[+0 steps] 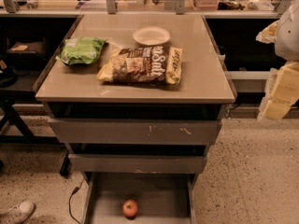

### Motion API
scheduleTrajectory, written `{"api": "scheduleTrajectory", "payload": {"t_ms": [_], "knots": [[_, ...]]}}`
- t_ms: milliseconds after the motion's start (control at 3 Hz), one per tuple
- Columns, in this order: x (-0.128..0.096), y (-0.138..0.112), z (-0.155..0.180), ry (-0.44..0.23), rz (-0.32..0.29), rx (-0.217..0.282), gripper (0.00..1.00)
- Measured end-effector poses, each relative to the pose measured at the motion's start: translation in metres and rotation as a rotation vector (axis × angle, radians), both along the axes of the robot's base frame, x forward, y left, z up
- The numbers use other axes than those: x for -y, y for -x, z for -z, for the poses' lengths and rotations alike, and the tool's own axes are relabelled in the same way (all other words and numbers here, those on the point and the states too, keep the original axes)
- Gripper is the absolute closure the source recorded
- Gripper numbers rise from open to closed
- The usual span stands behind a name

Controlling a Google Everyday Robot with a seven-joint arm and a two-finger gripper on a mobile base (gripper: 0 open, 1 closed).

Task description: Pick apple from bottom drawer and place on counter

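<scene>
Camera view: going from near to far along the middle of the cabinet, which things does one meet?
The apple in the bottom drawer → sea-salt chip bag on the counter → white bowl → workbench. The gripper is in view at the right edge.

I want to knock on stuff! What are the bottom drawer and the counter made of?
The bottom drawer looks like grey painted metal: thin walls, flat dull floor. The counter seems a smooth beige laminate, maybe coated metal; it shines faintly. The gripper is in view at the right edge.
</scene>
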State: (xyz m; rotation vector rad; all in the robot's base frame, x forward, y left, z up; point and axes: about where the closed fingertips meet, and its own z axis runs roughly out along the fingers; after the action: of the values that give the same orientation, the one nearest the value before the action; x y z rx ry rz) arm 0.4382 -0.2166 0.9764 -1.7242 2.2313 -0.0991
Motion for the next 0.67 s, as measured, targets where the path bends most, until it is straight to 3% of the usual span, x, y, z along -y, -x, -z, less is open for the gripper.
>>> {"api": "scheduleTrajectory", "payload": {"t_ms": [667], "knots": [[-0.003, 0.006, 0.015, 0.007, -0.002, -0.010, 0.00]]}}
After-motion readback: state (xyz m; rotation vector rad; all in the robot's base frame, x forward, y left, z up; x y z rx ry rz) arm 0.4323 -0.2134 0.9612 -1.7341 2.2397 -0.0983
